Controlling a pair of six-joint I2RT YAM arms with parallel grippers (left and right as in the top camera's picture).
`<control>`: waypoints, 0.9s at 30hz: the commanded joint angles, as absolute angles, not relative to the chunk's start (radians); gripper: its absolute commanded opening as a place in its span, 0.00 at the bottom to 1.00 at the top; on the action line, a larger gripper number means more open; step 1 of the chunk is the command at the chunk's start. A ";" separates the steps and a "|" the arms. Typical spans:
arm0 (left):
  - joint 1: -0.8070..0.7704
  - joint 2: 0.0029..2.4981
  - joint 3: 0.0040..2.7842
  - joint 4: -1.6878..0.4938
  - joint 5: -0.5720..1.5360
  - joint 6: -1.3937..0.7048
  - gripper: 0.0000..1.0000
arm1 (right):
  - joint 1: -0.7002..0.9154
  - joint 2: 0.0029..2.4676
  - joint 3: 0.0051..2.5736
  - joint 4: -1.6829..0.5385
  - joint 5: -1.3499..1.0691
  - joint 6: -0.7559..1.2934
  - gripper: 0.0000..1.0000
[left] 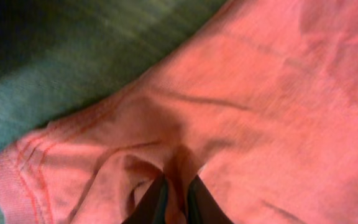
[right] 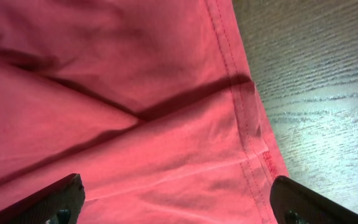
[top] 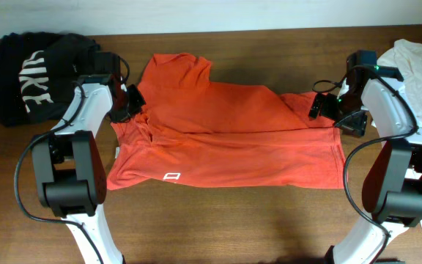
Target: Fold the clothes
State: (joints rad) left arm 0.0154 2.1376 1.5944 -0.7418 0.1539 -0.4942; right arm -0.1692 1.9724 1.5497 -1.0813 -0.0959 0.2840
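Note:
An orange T-shirt (top: 226, 139) lies spread across the wooden table, its upper part folded over. My left gripper (top: 132, 103) is at the shirt's left edge, shut on a pinched fold of the orange cloth (left: 178, 186). My right gripper (top: 327, 108) hovers over the shirt's right edge near the hem; its fingers are wide apart, with only the orange cloth (right: 166, 124) and its stitched hem between them, and nothing held (right: 176, 202).
A black garment with white lettering (top: 31, 73) lies bunched at the back left. A white garment (top: 420, 66) lies at the back right. Bare wooden table (top: 233, 227) runs along the front.

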 commanded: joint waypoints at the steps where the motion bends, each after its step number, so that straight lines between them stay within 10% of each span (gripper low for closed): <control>1: 0.014 2.151 1.595 -0.617 0.167 -0.493 0.01 | -0.163 1.981 1.541 -1.095 -0.094 0.284 0.99; 2: 0.014 2.151 1.595 -0.599 0.154 -0.493 0.25 | -0.163 1.981 1.541 -1.097 -0.094 0.284 0.99; 3: 0.016 2.151 1.596 -0.583 0.111 -0.492 0.82 | -0.163 1.982 1.541 -1.105 -0.094 0.284 0.99; 4: 0.019 2.150 1.601 -0.592 0.105 -0.492 0.84 | -0.163 1.981 1.541 -1.111 -0.094 0.284 0.99; 11: -0.037 2.075 1.765 -1.118 0.247 -0.491 0.86 | -0.163 1.981 1.541 -1.119 -0.098 0.285 0.99; 27: -0.142 2.080 1.578 -1.038 0.085 -0.522 0.74 | -0.163 1.981 1.541 -1.145 -0.097 0.284 0.99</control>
State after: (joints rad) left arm -0.1379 2.0918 1.5818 -1.0359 0.0849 -0.5137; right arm -0.1692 1.9739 1.5475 -1.1416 -0.0959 0.2844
